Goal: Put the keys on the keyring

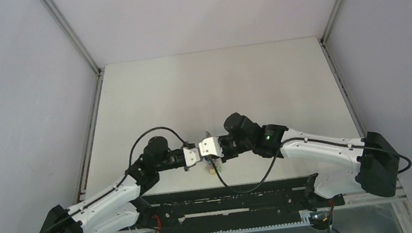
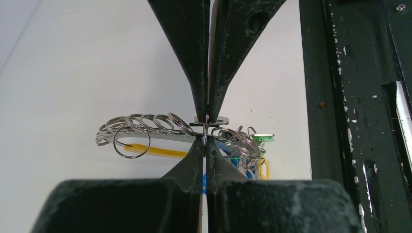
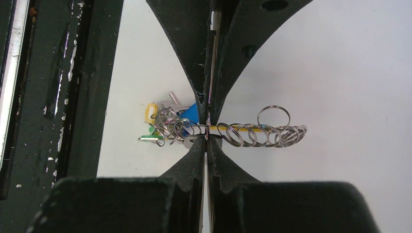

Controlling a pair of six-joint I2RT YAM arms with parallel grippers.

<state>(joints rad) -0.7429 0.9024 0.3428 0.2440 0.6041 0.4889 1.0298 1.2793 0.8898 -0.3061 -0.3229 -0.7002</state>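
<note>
The keyring is a row of silvery rings (image 2: 145, 125) on a curved bar over a yellow-orange band (image 2: 160, 151), with blue and green tags (image 2: 262, 138) bunched at one end. It also shows in the right wrist view (image 3: 252, 133). My left gripper (image 2: 207, 127) is shut on a thin wire ring of it. My right gripper (image 3: 208, 130) is shut on the same spot from the other side. In the top view the left gripper (image 1: 197, 153) and the right gripper (image 1: 203, 150) meet tip to tip above the table's near middle. No black-headed key shows.
The black base rail (image 1: 231, 204) runs along the table's near edge, just on the near side of the grippers; it also shows in the left wrist view (image 2: 350, 97) and the right wrist view (image 3: 48, 97). White walls enclose the table (image 1: 212, 86) on three sides.
</note>
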